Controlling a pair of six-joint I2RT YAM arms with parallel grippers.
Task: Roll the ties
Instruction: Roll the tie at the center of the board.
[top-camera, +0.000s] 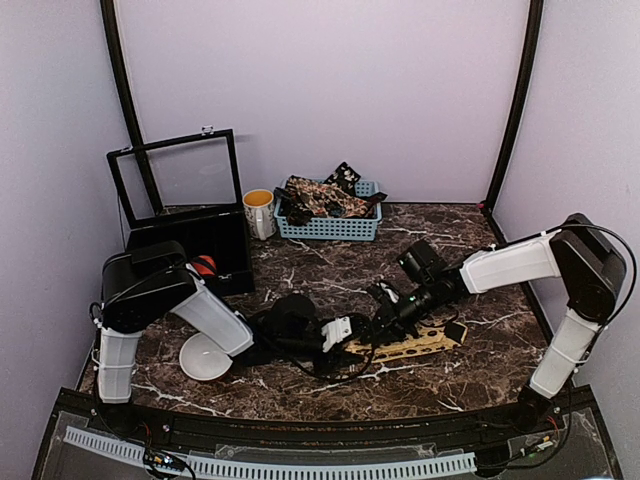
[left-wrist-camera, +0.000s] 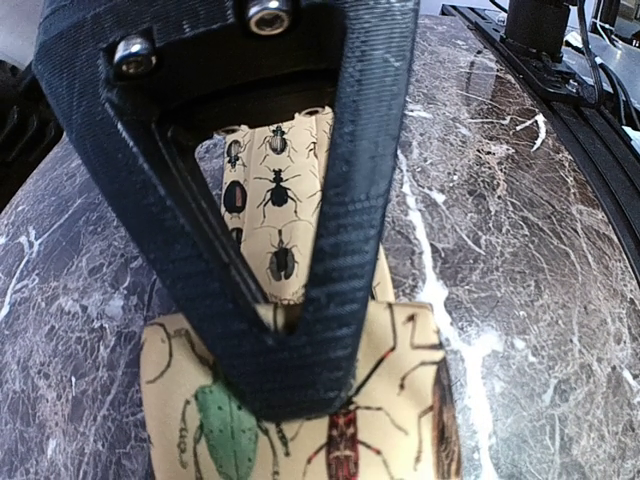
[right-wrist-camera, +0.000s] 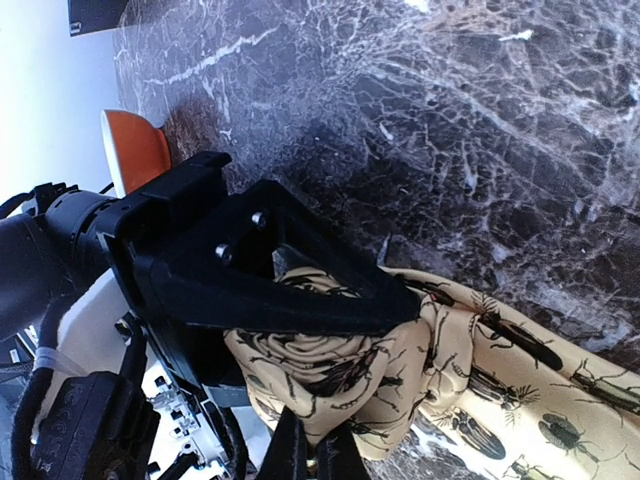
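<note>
The left gripper (left-wrist-camera: 290, 325) is opening its fingers at the bunched end of the mustard beetle-print tie (left-wrist-camera: 277, 195), whose flat length is lying on the marble table (top-camera: 330, 275) near front centre. The right gripper (right-wrist-camera: 305, 450) is pinching the cloth of that bunch, fingers close together. Dark ties (top-camera: 322, 195) are lying heaped in the blue basket (top-camera: 330, 230) at the back, well apart.

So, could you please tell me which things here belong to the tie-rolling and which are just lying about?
Job: mustard beetle-print tie, dark ties in the blue basket.
Lying about: white bowl, mug, black glass-lidded box.
</note>
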